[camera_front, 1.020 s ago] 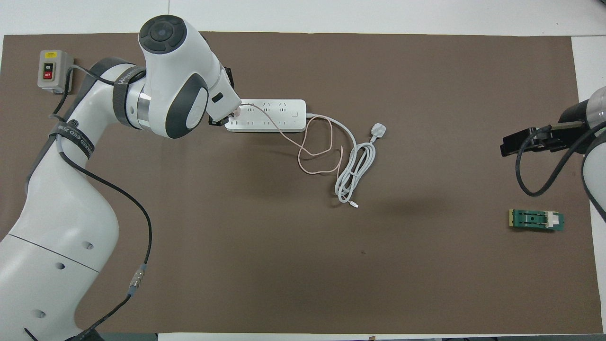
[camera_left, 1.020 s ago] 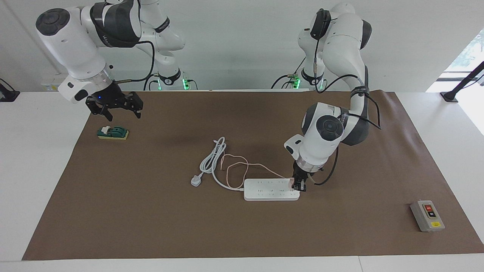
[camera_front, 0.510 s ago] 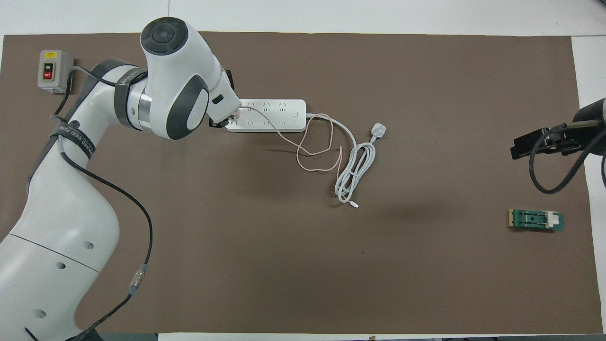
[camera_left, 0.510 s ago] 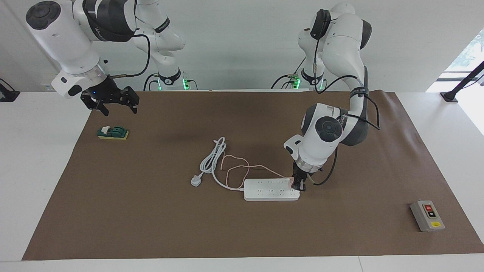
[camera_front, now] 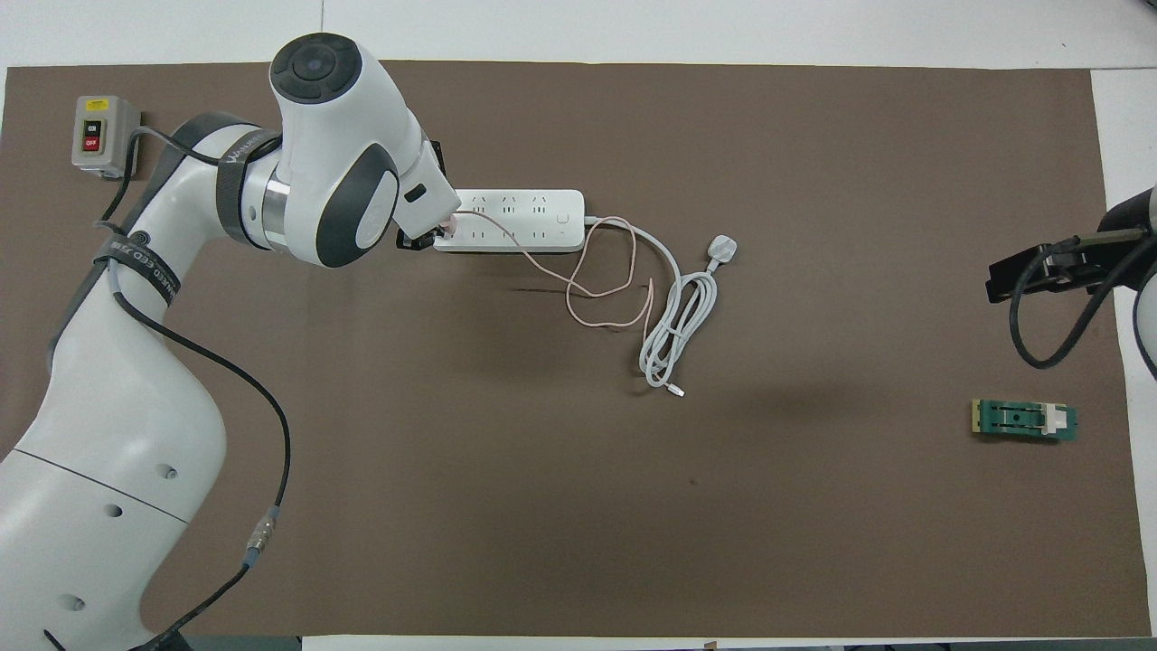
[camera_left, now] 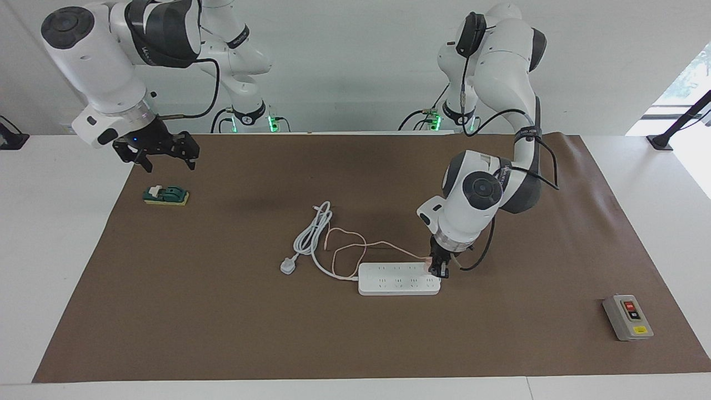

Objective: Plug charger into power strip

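Note:
The white power strip [camera_left: 397, 279] [camera_front: 515, 221] lies flat near the middle of the brown mat. Its thick white cord coils toward the robots. The small pink charger [camera_left: 426, 266] [camera_front: 449, 217] sits at the strip's end toward the left arm's end of the table. Its thin pink cable [camera_left: 344, 244] loops over the mat. My left gripper [camera_left: 439, 270] points straight down and is shut, empty, by the charger right at the strip's top face. I cannot tell whether the prongs are in a socket. My right gripper [camera_left: 164, 155] [camera_front: 999, 285] hangs open in the air, holding nothing.
A rounded white plug [camera_left: 287, 266] [camera_front: 723, 246] on the strip's cord lies beside the strip. A green and yellow block [camera_left: 165, 195] [camera_front: 1024, 419] sits below the right gripper. A grey box with red and black buttons [camera_left: 627, 316] [camera_front: 101, 136] stands at the left arm's end.
The right arm has risen and drawn back toward its edge of the table, still open. The left gripper has barely moved at the strip's end, with the charger still by it.

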Robot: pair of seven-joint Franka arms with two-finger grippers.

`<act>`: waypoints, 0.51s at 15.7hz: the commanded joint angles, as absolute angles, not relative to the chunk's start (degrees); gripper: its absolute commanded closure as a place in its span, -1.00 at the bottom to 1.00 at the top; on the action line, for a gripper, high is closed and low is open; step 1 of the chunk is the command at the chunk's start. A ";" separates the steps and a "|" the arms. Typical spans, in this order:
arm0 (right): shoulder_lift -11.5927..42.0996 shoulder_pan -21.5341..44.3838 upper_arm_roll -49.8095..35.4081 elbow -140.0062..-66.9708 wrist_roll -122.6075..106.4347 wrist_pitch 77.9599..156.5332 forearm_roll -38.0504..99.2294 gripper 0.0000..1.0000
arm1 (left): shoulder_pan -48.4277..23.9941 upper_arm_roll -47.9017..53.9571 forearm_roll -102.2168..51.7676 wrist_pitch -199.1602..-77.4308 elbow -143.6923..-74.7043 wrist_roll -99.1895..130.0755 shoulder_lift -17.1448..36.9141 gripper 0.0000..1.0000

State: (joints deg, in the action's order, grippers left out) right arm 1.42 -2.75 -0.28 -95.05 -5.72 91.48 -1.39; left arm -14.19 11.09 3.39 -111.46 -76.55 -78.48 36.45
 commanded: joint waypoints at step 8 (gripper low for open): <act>1.49 -3.60 -0.97 -95.27 -5.54 94.74 -2.20 -1.00 | -14.33 11.25 3.69 -112.41 -79.89 -76.38 34.72 1.00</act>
State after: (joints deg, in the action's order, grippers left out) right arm 1.42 -2.75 -0.30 -95.05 -5.71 92.75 -1.39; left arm -14.19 11.23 3.39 -111.45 -77.19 -77.60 36.05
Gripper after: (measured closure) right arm 0.000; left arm 0.987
